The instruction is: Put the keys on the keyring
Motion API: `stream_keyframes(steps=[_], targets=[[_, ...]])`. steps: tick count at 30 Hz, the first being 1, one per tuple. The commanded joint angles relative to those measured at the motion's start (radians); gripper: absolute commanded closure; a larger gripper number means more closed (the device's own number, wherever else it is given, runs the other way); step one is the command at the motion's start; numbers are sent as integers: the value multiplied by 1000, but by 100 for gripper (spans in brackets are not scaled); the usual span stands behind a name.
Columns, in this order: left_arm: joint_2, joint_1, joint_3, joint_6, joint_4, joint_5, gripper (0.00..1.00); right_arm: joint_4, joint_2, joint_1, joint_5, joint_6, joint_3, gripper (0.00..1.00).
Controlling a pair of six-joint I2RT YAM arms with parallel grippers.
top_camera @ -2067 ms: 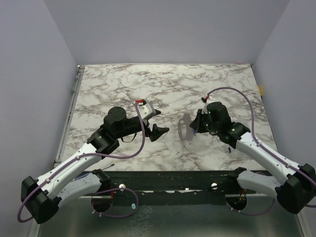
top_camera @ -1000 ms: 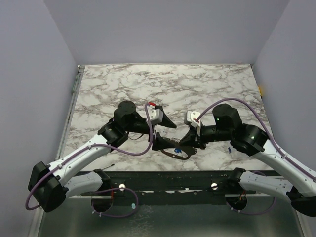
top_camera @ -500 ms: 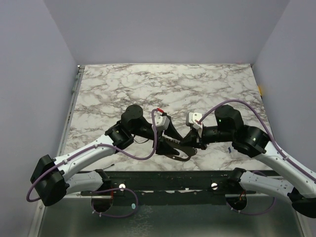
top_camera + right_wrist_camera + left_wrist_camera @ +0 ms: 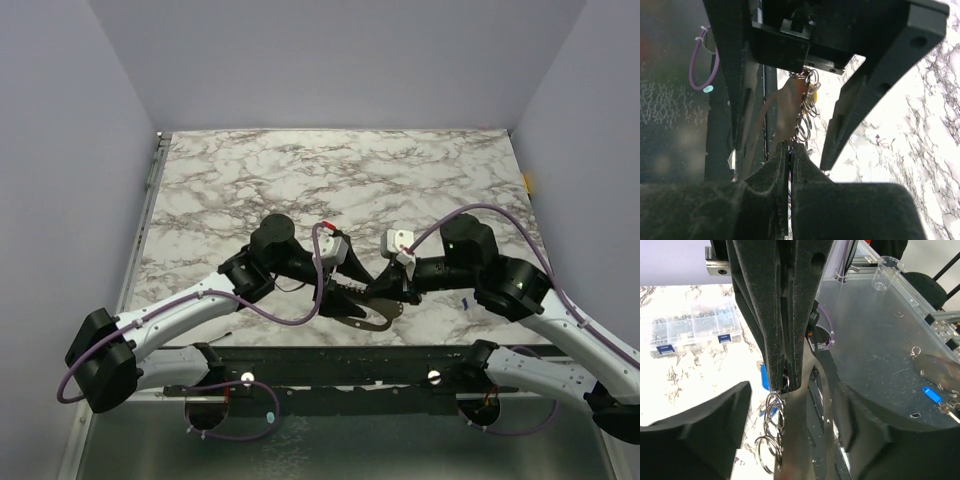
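Clamped the right gripper [image 4: 789,150] tight on one end of a chain of small rings [image 4: 772,410], the oval keyring [image 4: 390,312] showing just below both grippers from above. Straddled that grip with the left gripper [image 4: 345,283], jaws parted, nothing pinched. Glimpsed a blue key [image 4: 764,376] and a yellow key [image 4: 813,90] behind the chain. Found the blue labels on a clear parts box [image 4: 692,322] too small to read. Worked just inside the near edge of the marble table [image 4: 300,170], wide marble lying beyond and to both sides.
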Motion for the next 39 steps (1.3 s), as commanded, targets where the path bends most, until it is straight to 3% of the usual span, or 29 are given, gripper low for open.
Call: stream_keyframes(steps=[1, 4, 5, 13, 14, 19, 20, 23, 25, 27, 34, 39], targets=[[10, -9, -24, 12, 3, -19, 20, 71, -21, 4, -44, -6, -2, 99], [10, -9, -26, 19, 4, -33, 17, 78, -21, 4, -53, -3, -1, 99], [12, -9, -23, 20, 5, -34, 20, 80, -22, 4, -56, -3, -2, 99], [38, -12, -9, 14, 9, -28, 96, 92, -23, 4, -59, -3, -7, 99], [37, -12, -11, 16, 10, -33, 100, 95, -25, 4, -59, -1, -10, 99], [14, -15, -19, 26, 14, -83, 100, 117, -35, 4, -19, 21, -12, 99], [7, -16, -20, 31, 14, -91, 100, 123, -37, 4, 6, 33, -11, 95], [-12, -13, -27, 35, 15, -111, 100, 147, -57, 4, 97, 83, 4, 60], [-19, -12, -29, 36, 16, -118, 100, 175, -87, 4, 150, 110, 4, 47], [-23, -11, -30, 35, 15, -118, 100, 224, -128, 4, 198, 139, -6, 41], [-55, -9, -43, 43, 15, -130, 100, 371, -303, 4, 347, 164, -78, 29], [-89, -7, -58, 50, 15, -150, 100, 307, -311, 4, 390, 137, -88, 28]])
